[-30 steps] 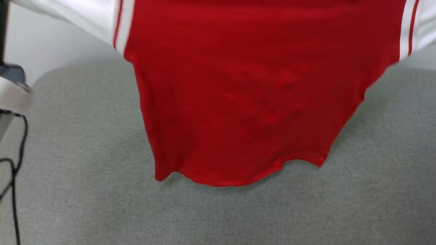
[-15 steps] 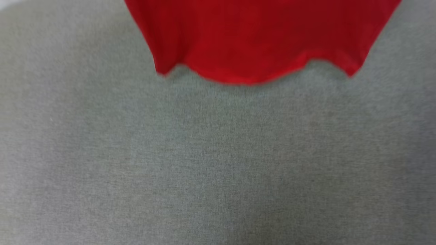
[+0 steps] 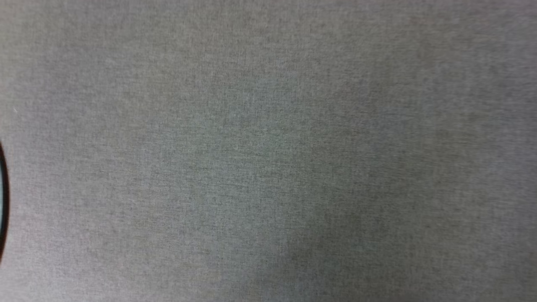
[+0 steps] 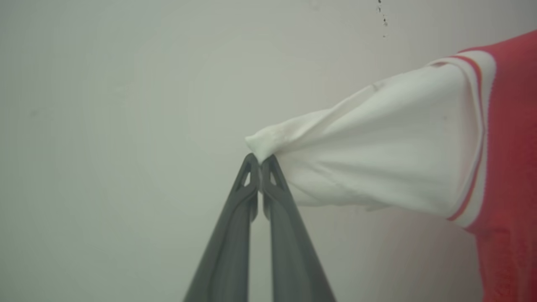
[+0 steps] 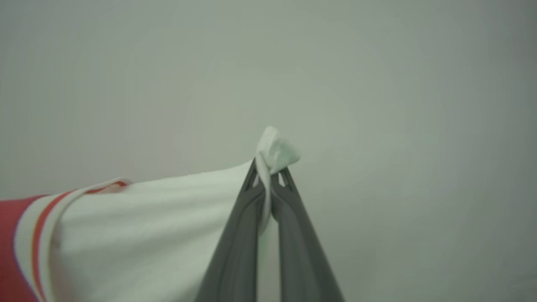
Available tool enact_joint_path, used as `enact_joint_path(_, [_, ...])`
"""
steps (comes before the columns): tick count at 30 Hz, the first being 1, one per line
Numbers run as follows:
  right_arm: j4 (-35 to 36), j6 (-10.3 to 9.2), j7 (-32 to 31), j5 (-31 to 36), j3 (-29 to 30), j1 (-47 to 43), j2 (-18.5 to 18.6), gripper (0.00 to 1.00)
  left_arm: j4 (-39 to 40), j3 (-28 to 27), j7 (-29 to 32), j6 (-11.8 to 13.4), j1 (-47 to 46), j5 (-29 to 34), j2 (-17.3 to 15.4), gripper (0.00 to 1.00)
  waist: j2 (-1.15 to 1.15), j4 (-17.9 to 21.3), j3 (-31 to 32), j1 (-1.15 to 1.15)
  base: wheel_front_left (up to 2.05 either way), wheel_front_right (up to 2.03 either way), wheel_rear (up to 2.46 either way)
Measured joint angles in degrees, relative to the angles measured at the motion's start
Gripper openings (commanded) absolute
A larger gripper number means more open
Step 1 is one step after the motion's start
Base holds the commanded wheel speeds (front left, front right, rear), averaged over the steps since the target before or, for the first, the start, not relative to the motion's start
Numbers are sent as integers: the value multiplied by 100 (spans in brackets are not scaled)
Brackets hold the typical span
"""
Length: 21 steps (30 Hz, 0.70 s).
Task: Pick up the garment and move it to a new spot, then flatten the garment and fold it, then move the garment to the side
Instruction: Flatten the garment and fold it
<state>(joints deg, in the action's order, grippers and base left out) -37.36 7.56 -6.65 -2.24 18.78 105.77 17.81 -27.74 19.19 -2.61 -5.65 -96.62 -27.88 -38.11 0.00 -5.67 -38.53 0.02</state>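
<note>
The garment point(image 4: 507, 138) is a red jersey with white sleeves and red-and-white trim, held up in the air by both sleeve ends. In the left wrist view my left gripper point(image 4: 260, 161) is shut on the tip of one white sleeve point(image 4: 377, 142), which stretches away to the right. In the right wrist view my right gripper point(image 5: 268, 170) is shut on the bunched end of the other white sleeve point(image 5: 147, 226), which runs off to the lower left toward the garment's red body point(image 5: 10, 251).
The head view looks down on a grey fabric surface point(image 3: 268, 151), with a thin dark curved edge point(image 3: 3, 201) at the far left. A pale plain wall point(image 4: 126, 105) stands behind both grippers.
The head camera has tilted downward, so the red garment has slid up and out of the top of the head view. The cable and white object at the left have also left it.
</note>
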Motion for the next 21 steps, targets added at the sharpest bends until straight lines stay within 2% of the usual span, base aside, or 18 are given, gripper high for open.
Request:
enact_joint_path(3, [-314, 0, 289, 162, 197, 231, -63, 0, -463, 122, -309, -42, -245, 73, 207, 0, 0, -80, -216, 0, 0, 0, 0])
enact_joint_path(9, [-934, -1, 672, 126, 348, 63, -177, 0, -1147, 423, -917, -120, -104, 82, 561, 0, 0, -227, -387, -1, 0, 0, 0])
enact_joint_path(16, [-1365, -2, 945, -279, 381, -962, -177, 0, -1418, 719, -1200, -163, 936, -26, 987, 0, 0, -214, -117, -1, 0, 0, 0])
enact_joint_path(21, [-1443, -4, 955, -937, 545, -1858, -156, 0, -1404, 824, -1228, -175, 1829, -205, 1236, 0, 0, -184, 211, -2, 0, 0, 0])
